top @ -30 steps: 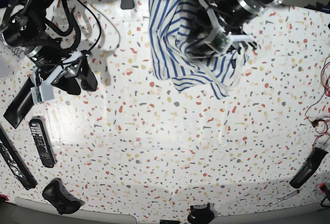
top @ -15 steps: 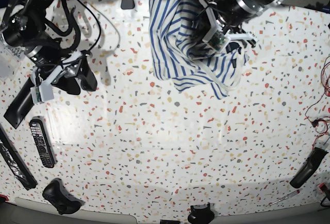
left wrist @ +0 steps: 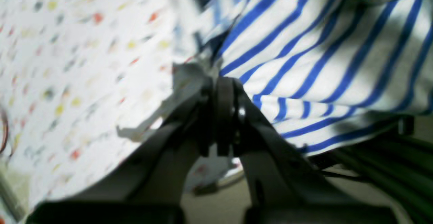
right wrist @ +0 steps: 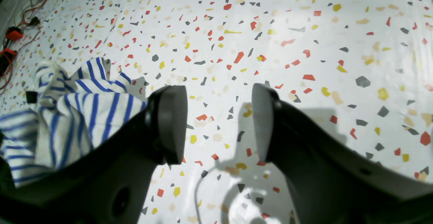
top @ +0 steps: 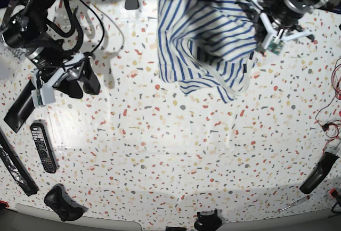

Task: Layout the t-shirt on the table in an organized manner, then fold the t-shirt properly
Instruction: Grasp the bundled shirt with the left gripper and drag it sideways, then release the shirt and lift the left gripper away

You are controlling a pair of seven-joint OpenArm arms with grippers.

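I saw one t-shirt [top: 205, 44] bunched and folded over itself near the far table [top: 170, 151] edge; left gripper [left wrist: 221, 85] pinched it, right gripper [right wrist: 218, 122] gaped.

**No legible text in any view**

Nothing written can be read here. The remote control [top: 43, 147], at about nine o'clock on the table [top: 176, 151] in the base view, has rows of buttons, but any markings on them are too small to make out. The t-shirt [top: 205, 42], at about one o'clock, carries only blue stripes, with no visible print or tag wording. The left wrist view is blurred, so small lettering there, if any, may simply be lost. The right wrist view shows no lettering.
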